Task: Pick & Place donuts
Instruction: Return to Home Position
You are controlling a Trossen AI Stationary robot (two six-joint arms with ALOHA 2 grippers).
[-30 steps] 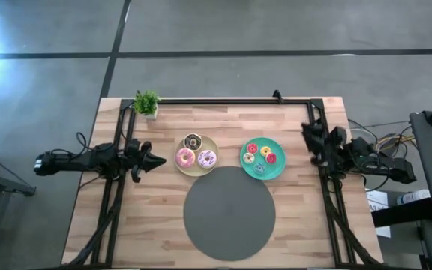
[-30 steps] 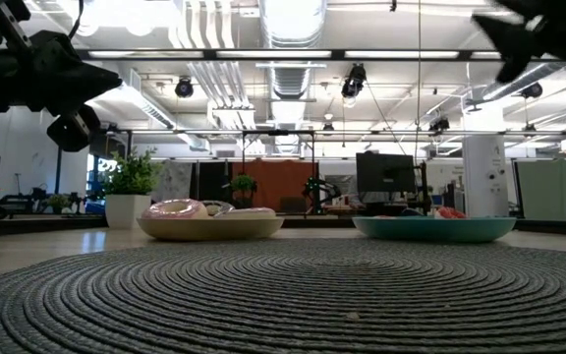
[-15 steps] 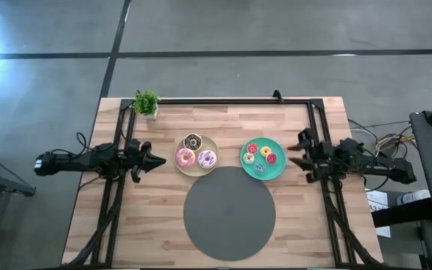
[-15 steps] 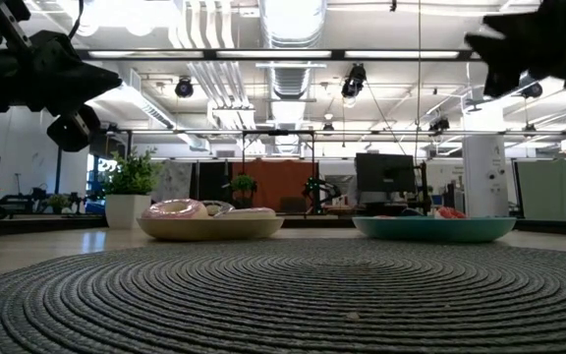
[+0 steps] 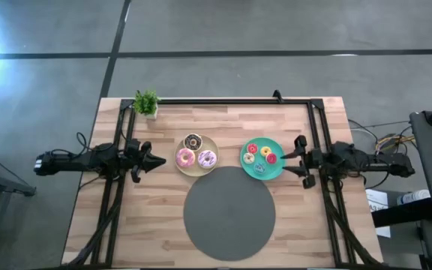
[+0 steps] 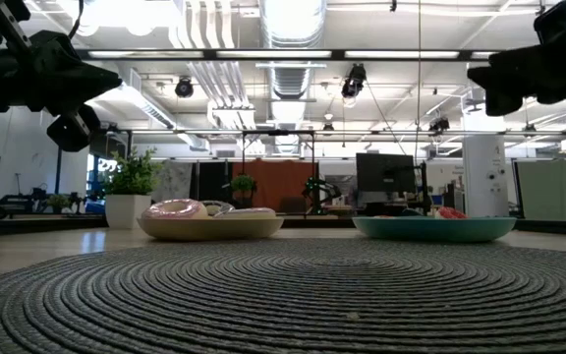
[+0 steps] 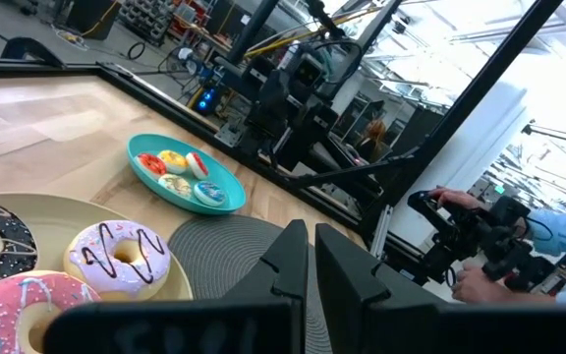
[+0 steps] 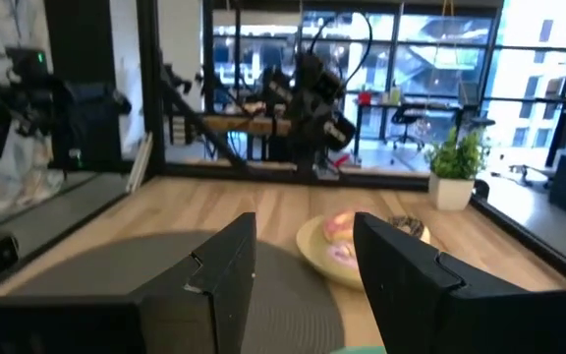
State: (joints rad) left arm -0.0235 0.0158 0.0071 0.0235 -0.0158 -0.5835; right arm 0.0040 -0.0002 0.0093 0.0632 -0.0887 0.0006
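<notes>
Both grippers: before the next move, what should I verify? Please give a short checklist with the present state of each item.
1. Left gripper shut and holding nothing: ok.
2. Right gripper open and holding nothing: ok.
3. Both grippers high above the wooden table, by the low view: ok.
4. Three big donuts lying on the cream plate: ok.
5. Mini donuts lying on the teal plate: ok.
</notes>
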